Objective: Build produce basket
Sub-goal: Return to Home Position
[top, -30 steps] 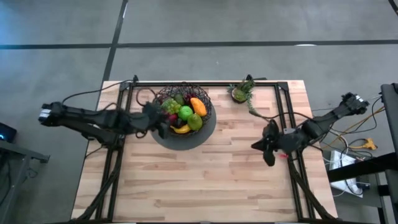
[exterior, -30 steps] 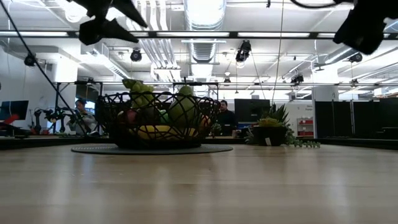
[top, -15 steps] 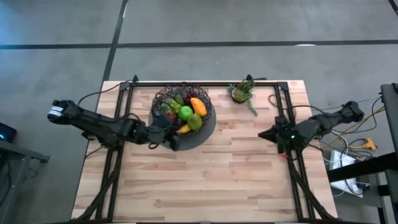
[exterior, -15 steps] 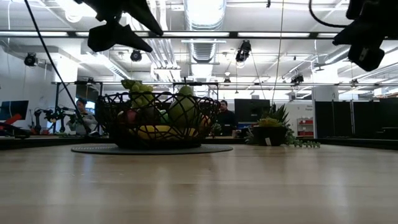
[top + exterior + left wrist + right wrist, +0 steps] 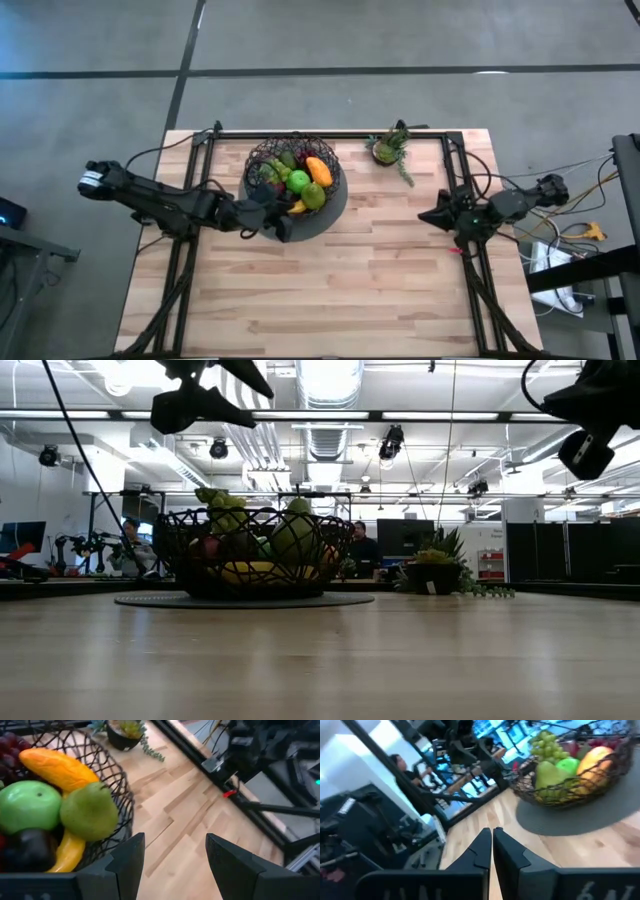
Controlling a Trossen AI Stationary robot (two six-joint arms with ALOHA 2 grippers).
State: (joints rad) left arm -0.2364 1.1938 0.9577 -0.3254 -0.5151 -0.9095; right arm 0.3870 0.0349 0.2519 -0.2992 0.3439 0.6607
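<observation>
The dark wire basket stands on a flat grey disc at the table's far middle. It holds a green apple, a pear, an orange fruit, a banana, purple grapes and green grapes. My left gripper hovers open just off the basket's near-left rim, above the table; its fingers hold nothing. My right gripper is shut and empty, raised by the right edge.
A small potted plant sits at the far edge, right of the basket. Black frame rails run along the table's left, far and right sides. Bare wood fills the near half. People sit in the room behind.
My left gripper has drawn back from over the basket's left rim toward the near edge and then held still. My right arm has folded back toward the right edge, its gripper turning a little but still pointing left.
</observation>
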